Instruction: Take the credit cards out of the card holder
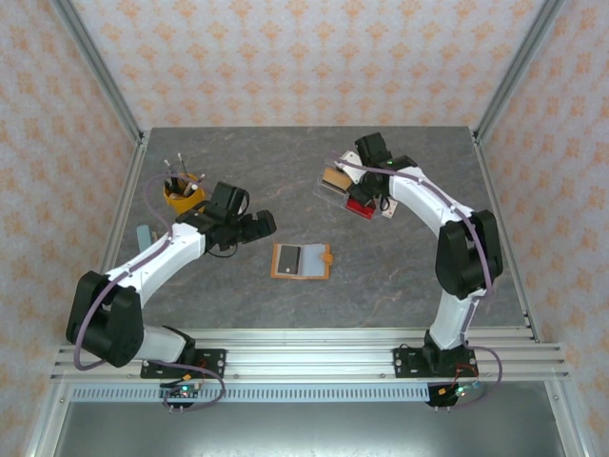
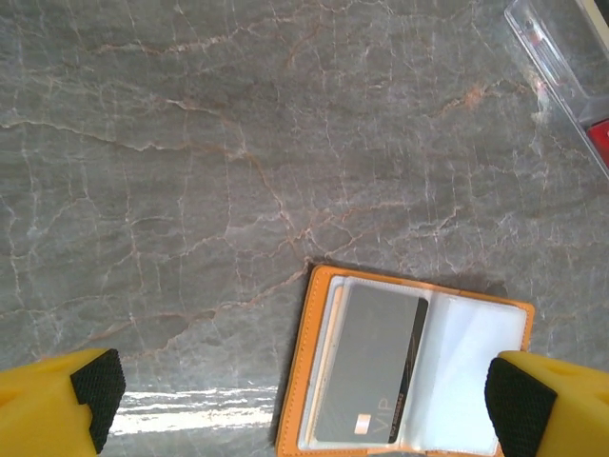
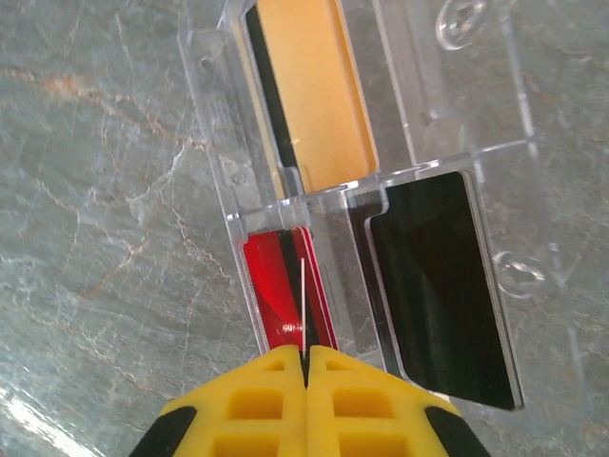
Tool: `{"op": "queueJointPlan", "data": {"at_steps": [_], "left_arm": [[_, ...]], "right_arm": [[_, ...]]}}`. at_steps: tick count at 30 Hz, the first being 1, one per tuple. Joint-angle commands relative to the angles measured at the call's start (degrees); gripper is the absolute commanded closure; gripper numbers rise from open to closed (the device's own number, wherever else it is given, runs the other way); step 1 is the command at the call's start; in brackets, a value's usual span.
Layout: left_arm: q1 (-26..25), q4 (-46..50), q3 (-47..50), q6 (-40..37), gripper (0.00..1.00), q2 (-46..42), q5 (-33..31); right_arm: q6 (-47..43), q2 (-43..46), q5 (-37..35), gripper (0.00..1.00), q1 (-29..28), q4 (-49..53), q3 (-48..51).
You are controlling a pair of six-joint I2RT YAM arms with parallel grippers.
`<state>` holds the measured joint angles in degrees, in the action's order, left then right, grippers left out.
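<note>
Our left pincer (image 1: 257, 225), wide open and empty, hovers by the open card holder (image 1: 301, 261) lying mid-bench (image 1: 400, 281); our right pincer (image 3: 304, 357) sits closed at the clear tray (image 3: 214, 124). Next, we reckon: pinch the grey card (image 2: 371, 367).

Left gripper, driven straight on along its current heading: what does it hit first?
Most likely the open card holder, near the grey card in its pocket; both lie between the spread fingers of the left gripper in the wrist view. Height above them is unclear.
</note>
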<state>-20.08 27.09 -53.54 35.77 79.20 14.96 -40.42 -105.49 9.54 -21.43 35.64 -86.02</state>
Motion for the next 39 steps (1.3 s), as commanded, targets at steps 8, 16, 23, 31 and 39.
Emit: {"op": "queueJointPlan", "data": {"at_steps": [8,16,23,31,39], "left_arm": [[0.39,-4.06,-2.7,-2.77,0.0,2.76,0.65],[0.39,-3.97,-3.17,-2.29,0.0,5.38,2.2],[0.39,-6.06,-2.17,-0.32,0.0,6.61,3.83],[0.34,-6.5,-2.25,0.35,0.0,7.61,4.64],[0.3,-7.4,-1.8,1.14,0.0,8.91,5.94]], "right_arm": [[-8.8,-3.8,9.16,1.0,1.96,1.78,-2.34],[-11.19,-5.97,9.13,1.0,3.51,-1.48,-1.2],[-12.4,-6.54,11.33,1.0,4.08,-3.31,-0.72],[-12.05,-8.34,13.33,1.0,4.86,-4.66,-1.61],[-11.48,-8.42,13.52,0.98,5.52,-5.84,-0.58]]}}
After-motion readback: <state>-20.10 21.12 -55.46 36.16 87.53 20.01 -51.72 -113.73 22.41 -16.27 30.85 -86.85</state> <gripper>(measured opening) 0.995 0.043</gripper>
